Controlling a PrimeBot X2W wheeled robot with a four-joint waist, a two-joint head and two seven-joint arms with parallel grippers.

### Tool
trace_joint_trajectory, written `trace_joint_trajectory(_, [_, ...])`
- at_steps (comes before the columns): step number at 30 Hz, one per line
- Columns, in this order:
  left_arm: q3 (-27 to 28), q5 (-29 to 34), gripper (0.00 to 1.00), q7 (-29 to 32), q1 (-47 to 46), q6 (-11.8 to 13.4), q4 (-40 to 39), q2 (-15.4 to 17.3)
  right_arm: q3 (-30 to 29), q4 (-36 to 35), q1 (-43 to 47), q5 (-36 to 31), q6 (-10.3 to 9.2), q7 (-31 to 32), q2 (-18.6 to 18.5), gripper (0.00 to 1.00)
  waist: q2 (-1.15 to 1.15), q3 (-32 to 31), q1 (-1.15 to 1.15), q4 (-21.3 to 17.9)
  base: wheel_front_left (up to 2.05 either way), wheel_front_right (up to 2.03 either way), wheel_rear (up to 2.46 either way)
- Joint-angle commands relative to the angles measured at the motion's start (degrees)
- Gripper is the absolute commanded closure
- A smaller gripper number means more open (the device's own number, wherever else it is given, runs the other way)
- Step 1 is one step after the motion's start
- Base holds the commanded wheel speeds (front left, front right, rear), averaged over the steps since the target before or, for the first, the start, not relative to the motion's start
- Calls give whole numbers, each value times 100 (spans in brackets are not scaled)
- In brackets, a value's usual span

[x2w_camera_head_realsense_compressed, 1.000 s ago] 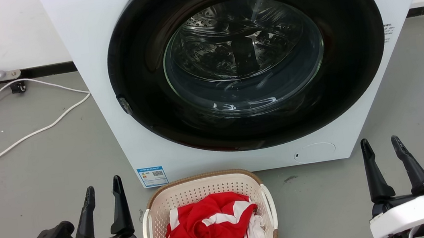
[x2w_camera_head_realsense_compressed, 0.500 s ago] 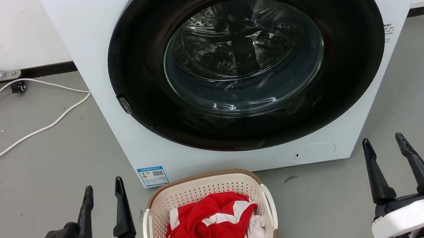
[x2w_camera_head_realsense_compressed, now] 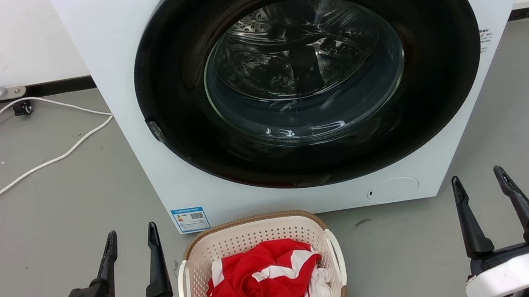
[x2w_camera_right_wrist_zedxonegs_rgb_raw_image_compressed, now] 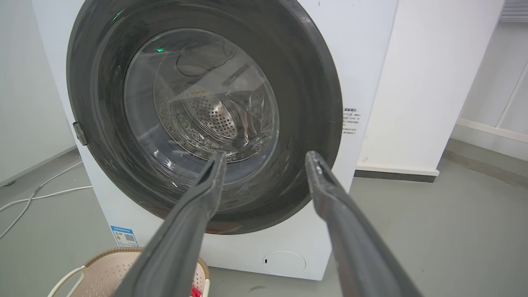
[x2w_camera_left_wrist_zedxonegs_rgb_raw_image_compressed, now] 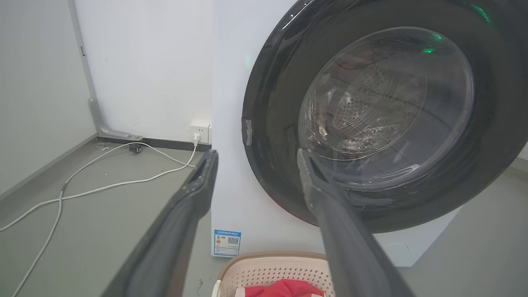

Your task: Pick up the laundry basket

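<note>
The laundry basket (x2w_camera_head_realsense_compressed: pixel 255 234) sits on the floor (x2w_camera_head_realsense_compressed: pixel 50 210) just near of the washing machine (x2w_camera_head_realsense_compressed: pixel 102 62), with a red garment (x2w_camera_head_realsense_compressed: pixel 256 285) inside. The left gripper (x2w_camera_head_realsense_compressed: pixel 132 230) hovers high above and back from the basket and the right gripper (x2w_camera_head_realsense_compressed: pixel 476 174) is well apart from it; both gape wide and empty. Lifting by one handle risks tipping the basket.

The right gripper (x2w_camera_right_wrist_zedxonegs_rgb_raw_image_compressed: pixel 265 159) holds its two dark fingers spread wide and empty before the closed round glass door of the washing machine (x2w_camera_right_wrist_zedxonegs_rgb_raw_image_compressed: pixel 367 62); the laundry basket (x2w_camera_right_wrist_zedxonegs_rgb_raw_image_compressed: pixel 103 270) sits on the floor just before the machine's lower left corner; a white cable (x2w_camera_right_wrist_zedxonegs_rgb_raw_image_compressed: pixel 41 196) trails left of the machine.
</note>
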Motion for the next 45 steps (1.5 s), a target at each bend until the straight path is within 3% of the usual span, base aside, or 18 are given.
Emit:
trace_joint_trajectory(1, [0, 139, 0, -55, 53, 22, -31, 19, -10, -33, 64, -147, -2, -57, -11, 0, 0, -1, 0, 1, 0, 0, 0])
trace_joint_trajectory(12, [-32, 553, 0, -165, 99, 74, -34, 21, -16, -55, 108, -440, -2, -166, -11, 0, 0, 9, 0, 1, 0, 0, 0])
trace_joint_trajectory(45, [6, 591, 0, -153, 39, 142, 42, 20, -14, 31, 47, -108, -2, -156, -11, 0, 0, 28, 0, 12, 0, 0, 0])
